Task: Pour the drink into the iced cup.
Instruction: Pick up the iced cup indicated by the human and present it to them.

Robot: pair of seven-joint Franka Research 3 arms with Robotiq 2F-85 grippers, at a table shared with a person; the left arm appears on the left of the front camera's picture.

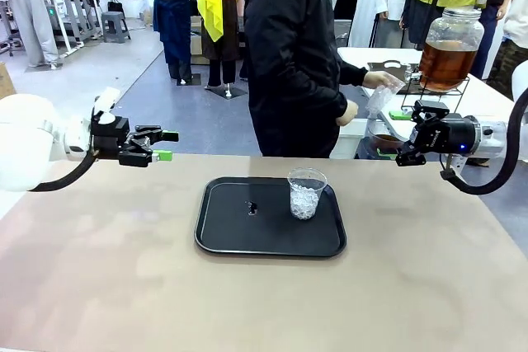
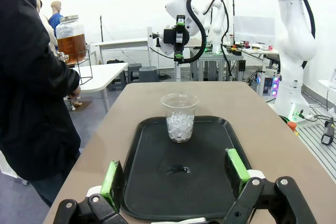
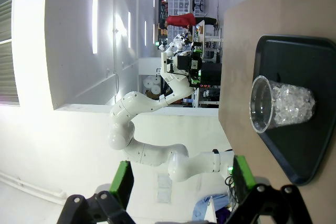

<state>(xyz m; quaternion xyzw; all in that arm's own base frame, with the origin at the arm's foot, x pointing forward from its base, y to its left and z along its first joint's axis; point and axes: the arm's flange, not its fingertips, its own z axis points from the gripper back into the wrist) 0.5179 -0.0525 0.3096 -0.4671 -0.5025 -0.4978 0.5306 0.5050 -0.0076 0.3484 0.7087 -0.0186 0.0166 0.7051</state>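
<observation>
Both arms level at either side, left hand and right hand facing inward, fingers wide apart.

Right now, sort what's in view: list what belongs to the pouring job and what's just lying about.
Job: iced cup; drink in the glass jar dispenser.
Lying about: black tray under the cup; small dark speck on it.

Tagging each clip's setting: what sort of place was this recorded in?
Probably a robotics lab or demo hall staged as a drinks stand: a glass jar dispenser of amber drink on a side table, an iced cup on a black tray, and equipment-laden workbenches behind.
</observation>
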